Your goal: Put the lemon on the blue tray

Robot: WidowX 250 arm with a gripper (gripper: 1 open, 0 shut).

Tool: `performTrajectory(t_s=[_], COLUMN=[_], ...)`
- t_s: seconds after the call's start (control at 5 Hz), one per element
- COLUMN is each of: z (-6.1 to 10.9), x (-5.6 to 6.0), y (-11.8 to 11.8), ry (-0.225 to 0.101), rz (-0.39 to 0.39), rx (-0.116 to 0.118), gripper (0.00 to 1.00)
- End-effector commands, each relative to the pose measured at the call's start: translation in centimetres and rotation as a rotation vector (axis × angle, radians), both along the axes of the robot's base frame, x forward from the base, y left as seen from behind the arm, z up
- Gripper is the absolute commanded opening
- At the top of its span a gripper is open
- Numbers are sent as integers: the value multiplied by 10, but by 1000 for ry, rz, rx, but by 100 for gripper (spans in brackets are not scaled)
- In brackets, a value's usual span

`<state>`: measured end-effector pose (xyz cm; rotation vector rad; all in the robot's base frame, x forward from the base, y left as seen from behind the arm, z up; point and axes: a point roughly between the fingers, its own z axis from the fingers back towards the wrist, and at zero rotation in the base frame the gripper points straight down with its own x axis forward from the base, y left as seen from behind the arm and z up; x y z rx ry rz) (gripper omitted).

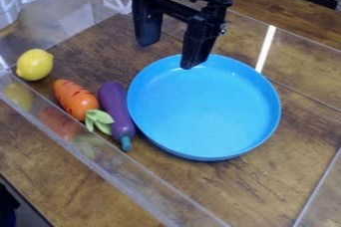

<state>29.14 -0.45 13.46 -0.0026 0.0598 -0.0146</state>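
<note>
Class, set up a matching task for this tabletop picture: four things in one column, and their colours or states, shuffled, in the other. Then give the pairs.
Column one:
1. lemon
2. carrot
3. eggplant
4. end effector

Column two:
A. purple, beside the blue tray
B. open, holding nothing
C. yellow, far left on the table
D. orange, between two other toy foods

Pairs: 1-C, 2-D, 3-A, 4-B

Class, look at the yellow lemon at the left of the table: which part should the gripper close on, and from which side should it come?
Probably from straight above, closing across the middle of the lemon. It is small, rounded and lies alone on the wooden table, close to the clear side wall; the carrot sits apart to its lower right. The gripper already points down with jaws open.
</note>
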Motion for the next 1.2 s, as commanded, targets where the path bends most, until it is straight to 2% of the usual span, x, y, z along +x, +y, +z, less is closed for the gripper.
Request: performTrajectory(t_s=[0.0,0.2,0.4,0.6,0.8,1.0], z=[-7,-7,-6,-3,-3,-8], x=[6,2,-11,-26,-35,-32], y=[8,29,64,103,136,159], ry=[13,19,23,10,14,34], rz=[-39,-116,-228,-354,-427,-516], rx=[0,13,25,32,42,56], gripper=[100,100,100,100,100,100])
